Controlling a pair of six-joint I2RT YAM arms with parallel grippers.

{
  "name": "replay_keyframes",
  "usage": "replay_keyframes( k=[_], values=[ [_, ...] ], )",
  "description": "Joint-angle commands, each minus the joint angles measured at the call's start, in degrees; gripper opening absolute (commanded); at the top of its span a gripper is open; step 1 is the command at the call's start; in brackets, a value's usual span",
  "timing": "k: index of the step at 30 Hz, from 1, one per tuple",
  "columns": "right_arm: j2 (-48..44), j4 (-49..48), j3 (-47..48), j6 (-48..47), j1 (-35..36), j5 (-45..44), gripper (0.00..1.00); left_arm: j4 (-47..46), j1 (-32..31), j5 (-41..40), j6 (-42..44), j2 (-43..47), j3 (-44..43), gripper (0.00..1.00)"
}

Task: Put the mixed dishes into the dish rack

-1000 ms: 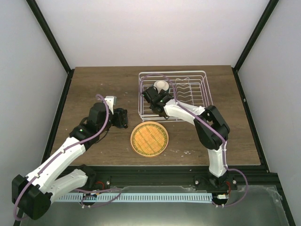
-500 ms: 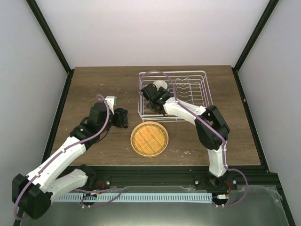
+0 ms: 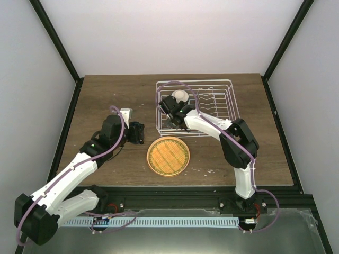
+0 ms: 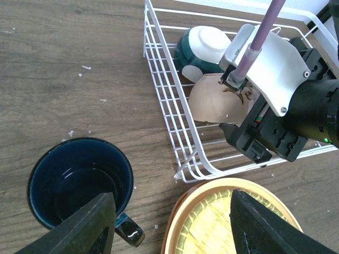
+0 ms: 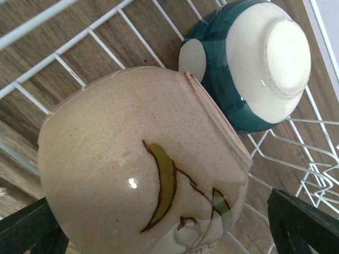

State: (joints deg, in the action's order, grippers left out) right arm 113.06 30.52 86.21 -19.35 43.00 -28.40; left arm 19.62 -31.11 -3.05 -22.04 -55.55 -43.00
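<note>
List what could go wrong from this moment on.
1. The cream bowl lies tipped on the rack wires, against the teal bowl; with the right pincer open, it may roll or knock its neighbour as the arm backs out.
2. The left pincer hovers between the cup and the plate, which sit close; going for either may bump the other.

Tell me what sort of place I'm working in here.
Probably a lab test cell, not a kitchen: a wooden tabletop boxed in by plain white walls and black frame posts, with a white wire dish rack staged between two bolted arms.
</note>
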Motion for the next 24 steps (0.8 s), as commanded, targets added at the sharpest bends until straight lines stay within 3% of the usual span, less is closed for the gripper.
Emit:
replay_keyframes(
  k=[1, 24],
  values=[
    [-2.6, 2.1, 0.0, 0.8, 0.7, 3.8, 1.0, -0.7, 0.3, 0.8, 0.4, -0.3, -0.8, 0.62],
    [-3.8, 9.5, 7.8, -2.1, 0.3, 23.5, 1.0, -0.9, 0.3, 3.5, 0.7, -1.8, -0.5, 0.62]
  ],
)
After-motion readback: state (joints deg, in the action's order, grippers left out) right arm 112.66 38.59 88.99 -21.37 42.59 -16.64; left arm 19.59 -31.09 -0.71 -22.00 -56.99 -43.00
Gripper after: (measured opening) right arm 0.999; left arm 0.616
